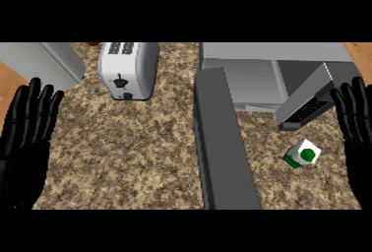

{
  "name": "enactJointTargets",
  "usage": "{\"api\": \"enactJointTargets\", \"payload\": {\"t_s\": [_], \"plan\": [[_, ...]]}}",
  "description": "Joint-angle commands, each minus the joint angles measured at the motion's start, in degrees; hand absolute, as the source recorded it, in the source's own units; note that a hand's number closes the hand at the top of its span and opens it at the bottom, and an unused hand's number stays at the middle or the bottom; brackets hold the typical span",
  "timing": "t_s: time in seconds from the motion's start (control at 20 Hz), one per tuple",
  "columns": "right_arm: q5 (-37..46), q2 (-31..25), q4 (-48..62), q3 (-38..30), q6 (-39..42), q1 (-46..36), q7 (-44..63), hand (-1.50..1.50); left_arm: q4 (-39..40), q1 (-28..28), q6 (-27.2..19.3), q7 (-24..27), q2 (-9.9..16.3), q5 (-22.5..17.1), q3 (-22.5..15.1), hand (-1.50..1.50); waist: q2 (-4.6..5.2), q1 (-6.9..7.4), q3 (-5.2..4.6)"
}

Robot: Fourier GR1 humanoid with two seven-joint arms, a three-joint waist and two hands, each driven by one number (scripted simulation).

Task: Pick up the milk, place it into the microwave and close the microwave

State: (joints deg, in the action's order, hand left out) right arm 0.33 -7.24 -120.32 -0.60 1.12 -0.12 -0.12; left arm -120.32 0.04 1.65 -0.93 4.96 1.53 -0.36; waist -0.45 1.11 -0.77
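While both hands rest open at the frame's edges, one milk carton [302, 154] stands alone on the speckled counter [138, 147], lower right of centre. White body, green markings, a round green cap on top. Seen from steeply above, it leans slightly: its top with the cap lies toward the upper right, its base toward the lower left, so the long axis runs along that diagonal. Nothing touches it.

One microwave [272, 74], grey, upper right of the frame. Its door [222, 142] hangs open, a long dark slab running from upper centre down to the lower edge, left of the carton. The control panel side [309, 106] juts toward the carton from above; the carton sits near it but apart.

One toaster [128, 69], silver with two slots, upper left of centre. One grey block [44, 64] at far upper left, cut off by the frame.

Left hand [27, 133]: left edge, fingers straight, pointing up, holding nothing. Right hand [356, 123]: right edge, fingers straight, pointing up, holding nothing, well to the right of the carton.
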Motion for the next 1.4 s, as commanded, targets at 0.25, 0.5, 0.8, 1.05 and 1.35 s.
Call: {"api": "enactJointTargets", "payload": {"t_s": [0.25,0.5,0.8,1.05,1.35], "plan": [[2.44,-1.17,13.09,-11.08,-6.16,-7.93,-2.99,-1.50,1.95,0.38,-0.73,3.46,-1.15,1.98,-0.02,-1.50,0.63,-0.74,0.79],[-6.94,-0.87,15.41,-15.99,-5.71,-9.68,1.47,-1.50,4.74,5.69,-6.48,3.04,-4.86,2.22,-3.68,-1.50,0.50,-0.96,0.78],[-5.17,1.31,17.82,-13.76,-6.00,-5.51,-2.91,-1.50,-5.01,12.96,-8.92,0.16,-4.93,3.68,-10.46,-1.50,0.40,-0.84,0.79],[-3.05,0.42,16.83,-12.84,-6.85,-3.88,-0.03,-1.50,-6.06,11.14,-7.82,-2.60,-3.63,1.40,-7.56,-1.50,0.41,-1.06,0.77],[-2.47,3.93,23.79,-12.04,-5.84,2.03,-10.24,-1.50,-9.95,20.60,-7.93,1.53,-4.61,3.85,-13.68,-1.50,0.37,-0.99,0.78]]}}
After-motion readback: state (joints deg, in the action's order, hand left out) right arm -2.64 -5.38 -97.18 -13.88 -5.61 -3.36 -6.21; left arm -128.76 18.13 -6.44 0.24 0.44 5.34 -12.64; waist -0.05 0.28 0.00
